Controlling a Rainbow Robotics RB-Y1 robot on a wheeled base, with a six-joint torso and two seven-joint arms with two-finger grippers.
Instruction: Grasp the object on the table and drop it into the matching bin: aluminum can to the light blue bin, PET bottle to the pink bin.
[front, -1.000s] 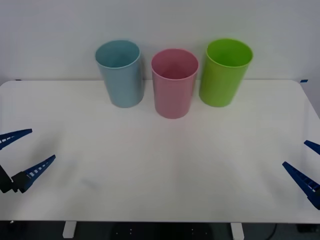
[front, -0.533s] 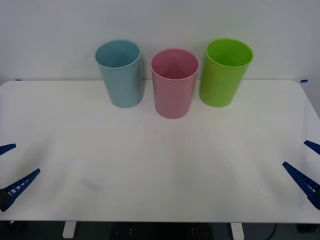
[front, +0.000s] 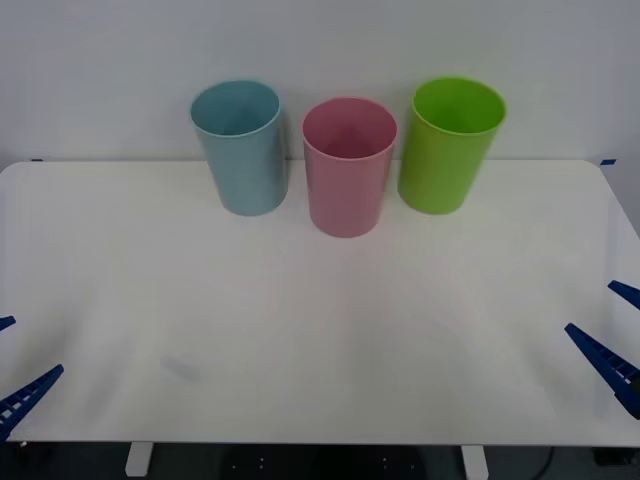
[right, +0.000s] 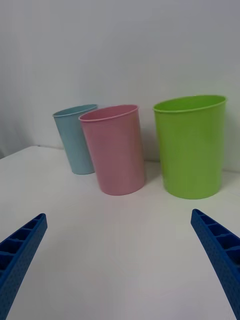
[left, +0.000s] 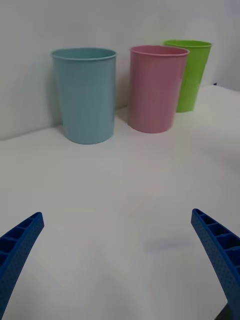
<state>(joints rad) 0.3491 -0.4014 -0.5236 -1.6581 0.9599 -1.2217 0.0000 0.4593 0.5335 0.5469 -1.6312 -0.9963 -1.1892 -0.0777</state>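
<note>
A: Over the last second the left gripper (front: 12, 372) has drawn back toward the near-left corner of the white table (front: 320, 330); its 2 blue fingers, once well over the tabletop, now just poke in at the front view's 8 o'clock edge.

B: And its fingers?

A: Spread wide with nothing between them. The left wrist view has 1 ribbed finger (left: 17, 250) at each lower corner.

B: The right gripper (front: 612, 330)?

A: Unmoved at the 4 o'clock edge, also spread wide and holding nothing, over the table's right side.

B: Where do the bins stand?

A: 3 upright in a row at the far edge, around 12 o'clock in the front view. The light blue bin (front: 240, 146) is at 11 o'clock, the pink bin (front: 349, 165) in the middle and slightly nearer the robot, the lime green bin (front: 450, 143) at 1 o'clock. Blue and pink stand close together, but they do not touch.

B: And the PET bottle?

A: I cannot tell where it is; the pink bin's inside is dim.
</note>
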